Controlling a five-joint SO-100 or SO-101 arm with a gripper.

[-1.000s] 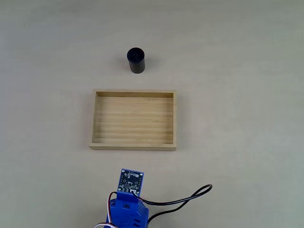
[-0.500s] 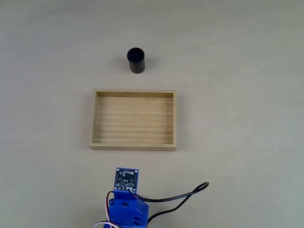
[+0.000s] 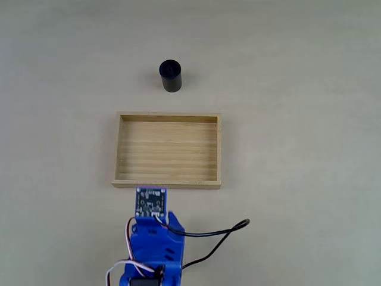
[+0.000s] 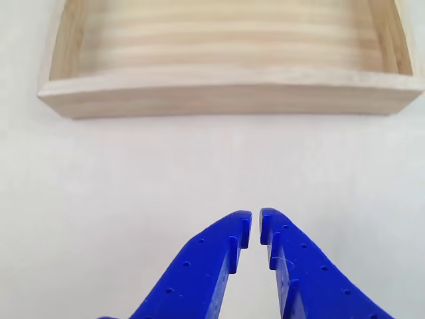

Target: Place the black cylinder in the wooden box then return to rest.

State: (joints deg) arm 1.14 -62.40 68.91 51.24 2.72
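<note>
The blue gripper point(image 4: 255, 222) hangs over bare tabletop with its two fingertips nearly together, only a thin slit between them, and nothing held. Just ahead of it lies the near wall of the wooden box point(image 4: 226, 94); in the fixed view the arm's circuit board point(image 3: 151, 201) sits right at that wall point(image 3: 167, 184). The box holds nothing: its pale, grained floor is bare. Beyond the box's far wall, well apart from the gripper, the black cylinder point(image 3: 171, 75) stands upright on the table.

The cylinder looks small, rigid and probably light, with smooth matte sides that could slip or tip if nudged. The curved wall around mid-height seems the best place to pinch, with the jaws opened wider first.
</note>
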